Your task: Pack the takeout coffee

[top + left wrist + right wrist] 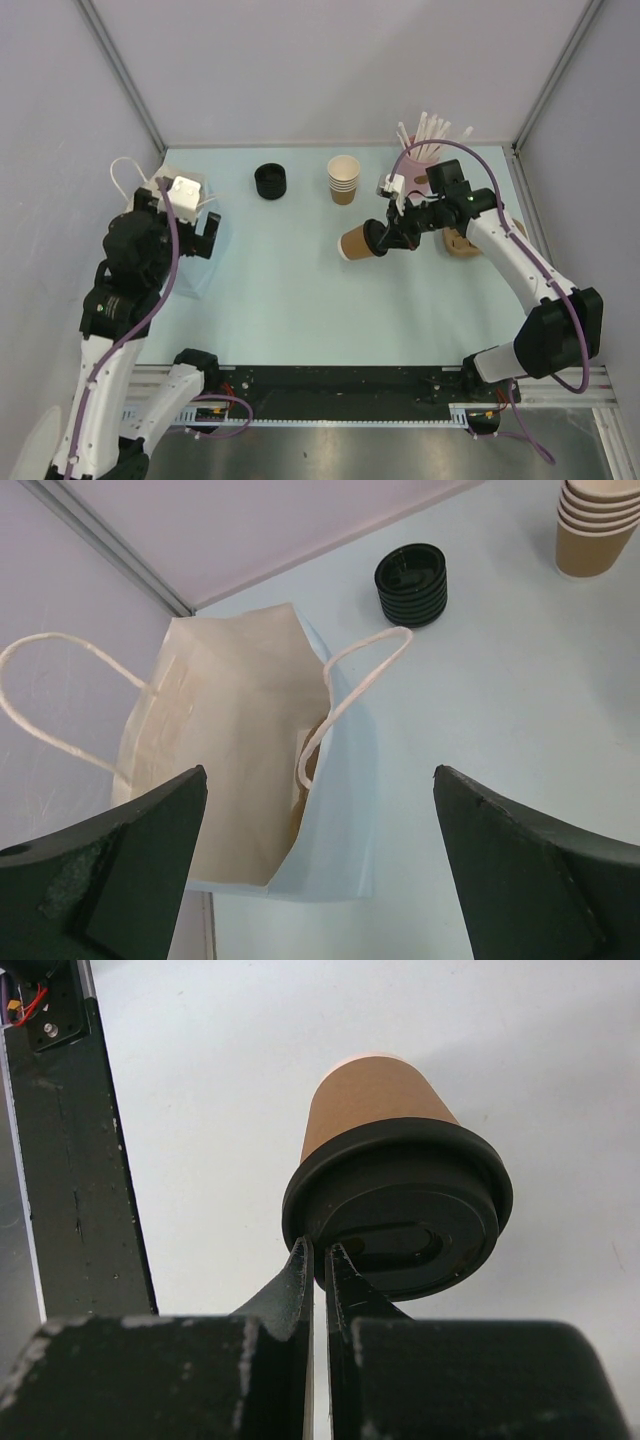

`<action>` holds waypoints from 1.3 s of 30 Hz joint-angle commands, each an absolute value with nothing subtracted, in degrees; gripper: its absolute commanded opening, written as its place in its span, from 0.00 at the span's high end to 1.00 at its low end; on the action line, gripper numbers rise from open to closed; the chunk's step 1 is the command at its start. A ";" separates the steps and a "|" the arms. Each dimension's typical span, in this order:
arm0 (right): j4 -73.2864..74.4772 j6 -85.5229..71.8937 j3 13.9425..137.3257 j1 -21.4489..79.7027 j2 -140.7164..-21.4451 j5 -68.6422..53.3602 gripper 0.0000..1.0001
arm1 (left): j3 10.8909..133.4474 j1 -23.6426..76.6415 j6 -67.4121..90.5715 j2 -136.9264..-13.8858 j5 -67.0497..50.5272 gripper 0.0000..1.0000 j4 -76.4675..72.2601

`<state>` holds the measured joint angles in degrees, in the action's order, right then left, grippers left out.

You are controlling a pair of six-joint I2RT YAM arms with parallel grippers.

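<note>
The takeout coffee (355, 244) is a brown paper cup with a black lid. It hangs on its side above the middle of the table, bottom pointing left. My right gripper (386, 240) is shut on the rim of the lid. In the right wrist view the lid (400, 1200) faces the camera, the cup (372, 1100) points away, and the gripper (318, 1252) pinches the lid's lower left edge. My left gripper (192, 232) is open and empty over a pale blue paper bag (197, 275) at the left. The left wrist view shows that gripper (320, 772) above the open bag (230, 710).
A stack of black lids (270, 181) (411, 583) and a stack of lidless brown cups (343, 179) (597, 525) stand at the back. A pink cup of white sticks (420, 158) stands back right. A flat brown piece (462, 243) lies under the right arm.
</note>
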<state>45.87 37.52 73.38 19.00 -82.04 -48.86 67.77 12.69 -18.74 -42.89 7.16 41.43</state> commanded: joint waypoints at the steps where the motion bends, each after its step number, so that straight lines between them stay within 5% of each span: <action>1: 44.30 37.88 73.04 18.98 -78.58 -48.78 1.00 | 66.71 12.30 -15.56 -36.58 8.53 0.00 42.89; 10: 42.63 37.62 71.72 18.37 -74.98 -48.43 1.00 | 57.75 9.58 -15.11 -32.43 8.26 0.00 37.10; 22: 41.92 37.79 70.84 16.88 -73.39 -48.69 1.00 | 58.62 9.23 -20.65 -42.44 25.49 0.01 29.89; 35: 41.40 37.71 70.49 16.08 -73.21 -47.64 1.00 | 55.46 8.35 -20.66 -47.72 18.03 0.01 31.64; 39: 41.22 37.53 70.40 15.82 -73.13 -47.55 1.00 | 55.90 7.30 -20.92 -47.73 11.96 0.10 33.83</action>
